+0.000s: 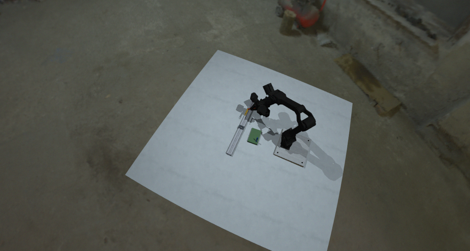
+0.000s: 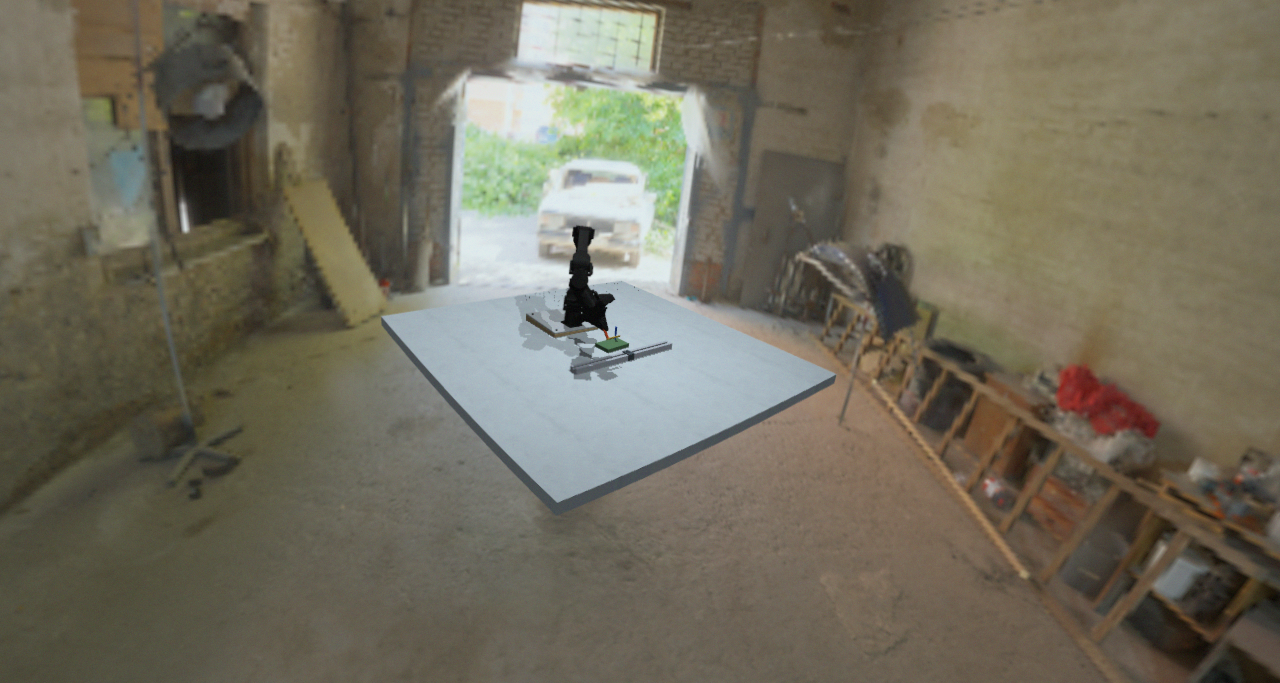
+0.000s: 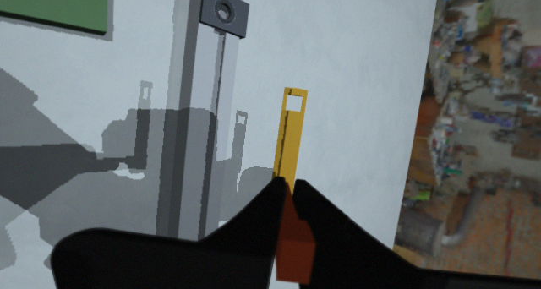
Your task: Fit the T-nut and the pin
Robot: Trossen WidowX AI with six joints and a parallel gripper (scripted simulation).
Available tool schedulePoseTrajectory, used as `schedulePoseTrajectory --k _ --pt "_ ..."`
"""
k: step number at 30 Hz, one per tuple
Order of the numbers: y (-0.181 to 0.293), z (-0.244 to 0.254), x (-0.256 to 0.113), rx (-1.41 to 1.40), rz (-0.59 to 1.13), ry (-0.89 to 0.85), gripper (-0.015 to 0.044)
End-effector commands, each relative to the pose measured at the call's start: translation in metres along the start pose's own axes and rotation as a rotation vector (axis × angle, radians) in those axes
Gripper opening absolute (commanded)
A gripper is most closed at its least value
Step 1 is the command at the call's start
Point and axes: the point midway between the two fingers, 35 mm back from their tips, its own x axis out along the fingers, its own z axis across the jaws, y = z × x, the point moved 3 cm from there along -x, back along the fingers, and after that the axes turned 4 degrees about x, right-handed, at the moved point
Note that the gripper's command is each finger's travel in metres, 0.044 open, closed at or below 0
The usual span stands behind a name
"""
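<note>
Wrist view shows the fingers clamped on the orange handle (image 3: 295, 255), with the brass T-nut (image 1: 246, 111) (image 3: 292, 141) held outside the slot of the aluminum rail (image 1: 234, 141) (image 2: 648, 351) (image 3: 204, 90). The blue pin (image 1: 256, 139) (image 2: 615, 331) stands in the green tray (image 1: 253, 134) (image 2: 612, 345) (image 3: 55, 3).

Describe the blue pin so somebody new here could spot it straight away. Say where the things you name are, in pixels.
On the pale tabletop (image 1: 184, 144) (image 2: 617, 419), find the black arm (image 1: 290, 103) (image 2: 580, 271), then the small green tray (image 1: 254, 134) (image 2: 612, 345) between its base and the long metal rail (image 1: 235, 139) (image 2: 648, 351). The blue pin (image 1: 256, 139) (image 2: 615, 331) stands up from that tray, a thin short stick, set apart from the green and gray around it by its color.
</note>
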Motion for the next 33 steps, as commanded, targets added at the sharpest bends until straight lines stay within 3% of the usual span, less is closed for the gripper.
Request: schedulePoseTrajectory --k 1,33 --pt "-0.001 0.004 0.0 -0.007 -0.004 0.01 -0.015" --pt "0.006 0.027 0.023 -0.022 0.003 0.04 -0.015"
